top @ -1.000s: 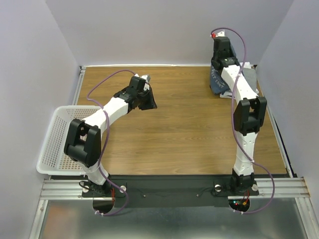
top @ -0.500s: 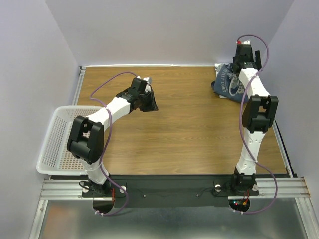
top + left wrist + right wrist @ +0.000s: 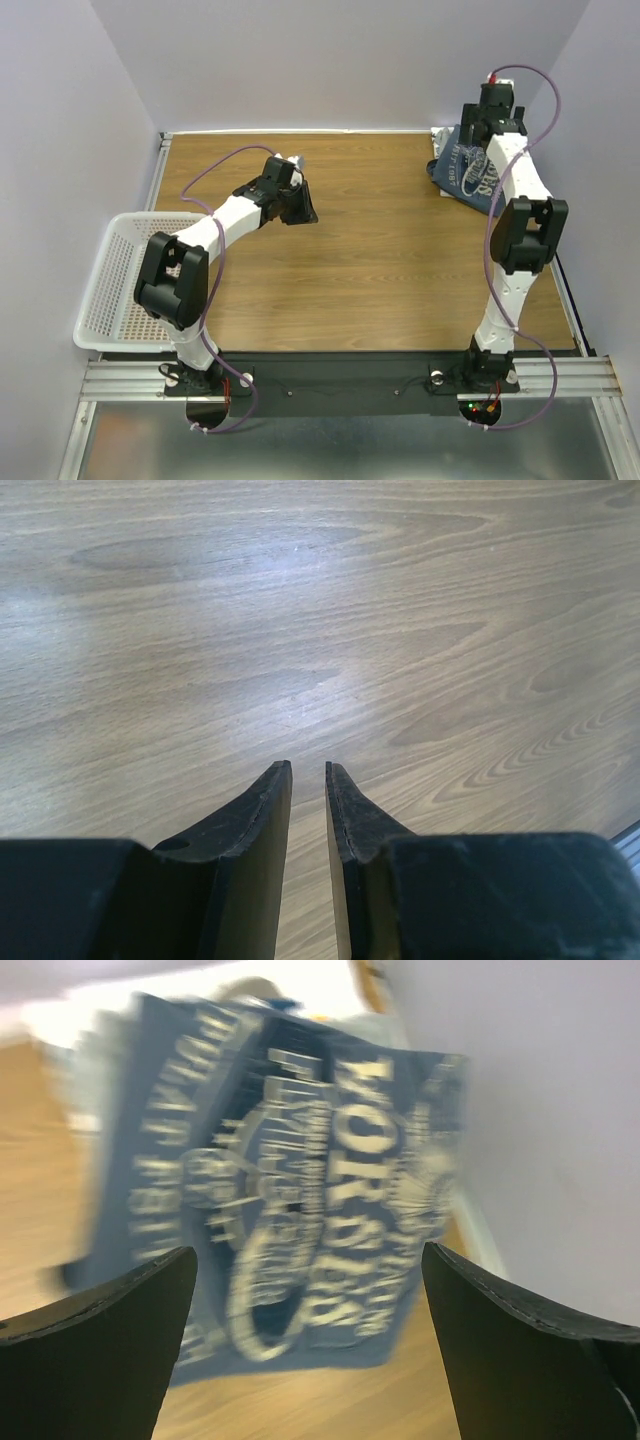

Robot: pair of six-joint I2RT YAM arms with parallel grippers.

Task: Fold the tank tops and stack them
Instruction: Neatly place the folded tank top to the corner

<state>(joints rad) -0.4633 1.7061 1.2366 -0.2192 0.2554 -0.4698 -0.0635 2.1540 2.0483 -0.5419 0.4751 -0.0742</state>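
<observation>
On the overhead camera I have the blue tank top (image 3: 462,168) at about 2 o'clock on the table (image 3: 380,270), lying in the far right corner near the wall (image 3: 590,120). Its printed side faces up, with pale lettering on slate blue. It lies roughly flat, with some creases.

The right arm (image 3: 525,225) is stretched out to that corner, and its wrist sits over the tank top. On the right wrist feed, the right gripper (image 3: 308,1252) has its jaws spread wide. One black finger stands at each lower corner of the picture, with nothing held between them. The lettered cloth fills the view beyond the tips. That feed is blurred, so I cannot say whether the fingers touch the fabric. The wall takes up the 3 o'clock side of that picture.

The left gripper (image 3: 307,768) is over bare wood at roughly 10 o'clock from the table's middle, well apart from the tank top. Its jaws are drawn almost together, with only a thin slit between the two dark fingers, and they grip nothing. Wood grain is all I see ahead of them.

The white mesh basket (image 3: 112,270) sits at 9 o'clock, hanging over the table's left edge, just beside the left arm (image 3: 170,285).
</observation>
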